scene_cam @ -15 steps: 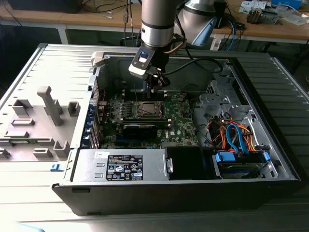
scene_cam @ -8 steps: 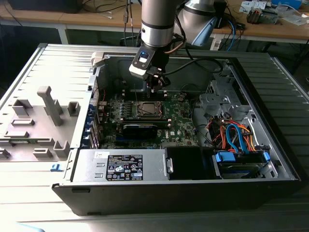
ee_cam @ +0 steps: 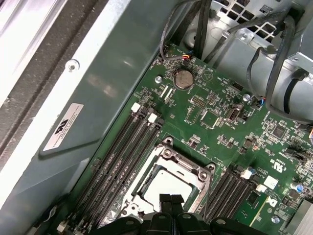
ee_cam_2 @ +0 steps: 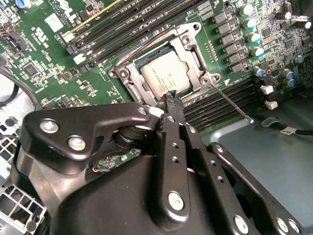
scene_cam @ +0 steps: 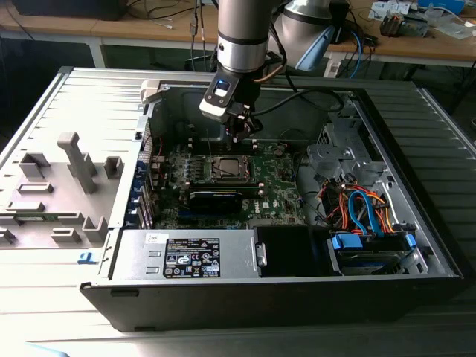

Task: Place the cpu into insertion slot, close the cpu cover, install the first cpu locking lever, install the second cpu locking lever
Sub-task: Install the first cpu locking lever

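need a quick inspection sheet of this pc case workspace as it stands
surface: open computer case on a grey ribbed table; green circuit board inside
job's things: cpu sits in the insertion slot; cpu cover lies flat around it; a thin lever juts out sideways
clutter: grey fixture with upright blocks at the exterior view's left
grippers: gripper shut, tips at the slot's edge
cables: orange, blue, red bundle in the case
surroundings: wooden benches behind
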Action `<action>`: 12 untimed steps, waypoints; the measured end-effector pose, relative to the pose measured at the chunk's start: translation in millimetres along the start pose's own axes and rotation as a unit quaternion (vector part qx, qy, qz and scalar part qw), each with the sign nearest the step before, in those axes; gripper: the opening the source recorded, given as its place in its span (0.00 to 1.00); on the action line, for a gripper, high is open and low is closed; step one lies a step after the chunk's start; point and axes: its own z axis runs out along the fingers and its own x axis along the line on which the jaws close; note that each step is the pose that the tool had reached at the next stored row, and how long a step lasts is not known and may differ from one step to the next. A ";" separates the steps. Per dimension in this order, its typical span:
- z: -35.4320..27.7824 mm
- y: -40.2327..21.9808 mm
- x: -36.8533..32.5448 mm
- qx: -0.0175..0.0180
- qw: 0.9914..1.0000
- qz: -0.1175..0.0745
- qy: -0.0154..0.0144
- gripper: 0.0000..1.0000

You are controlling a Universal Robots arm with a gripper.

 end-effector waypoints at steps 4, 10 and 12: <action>0.0 0.0 0.0 0.000 1.000 -0.003 0.000 0.11; 0.0 0.0 0.0 0.000 1.000 -0.009 0.000 0.11; 0.0 0.0 0.0 0.000 1.000 -0.011 0.000 0.11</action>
